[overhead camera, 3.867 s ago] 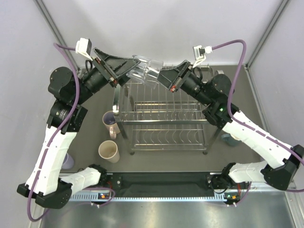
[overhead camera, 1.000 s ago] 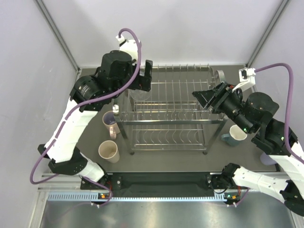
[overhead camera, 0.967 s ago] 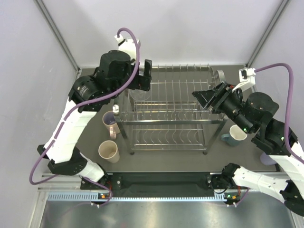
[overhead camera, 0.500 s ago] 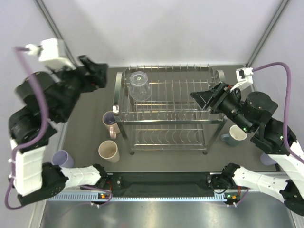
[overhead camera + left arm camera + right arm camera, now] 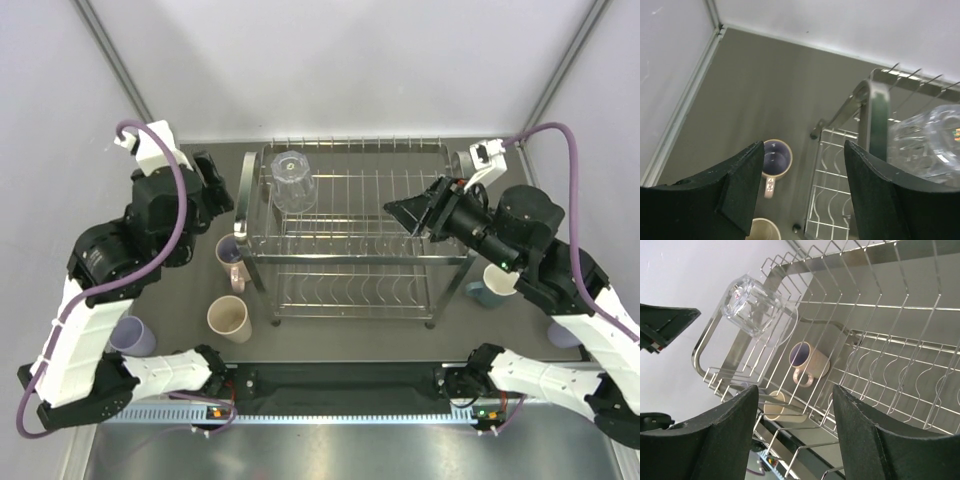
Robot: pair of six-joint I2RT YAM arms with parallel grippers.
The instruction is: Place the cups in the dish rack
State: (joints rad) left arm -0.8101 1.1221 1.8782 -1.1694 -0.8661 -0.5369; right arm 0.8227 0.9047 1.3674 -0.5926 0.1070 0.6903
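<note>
Sitting upside down, the clear glass (image 5: 291, 180) is occupying the far-left corner of the dish rack's (image 5: 355, 258) top tier. The left gripper (image 5: 803, 150) is hovering beside the rack's left edge, jaws wide and empty. The right gripper (image 5: 795, 390) is hanging over its right end, jaws apart, holding nothing.

Left end effector (image 5: 802, 155) and right end effector (image 5: 795, 390) hover, jaws apart.
</note>
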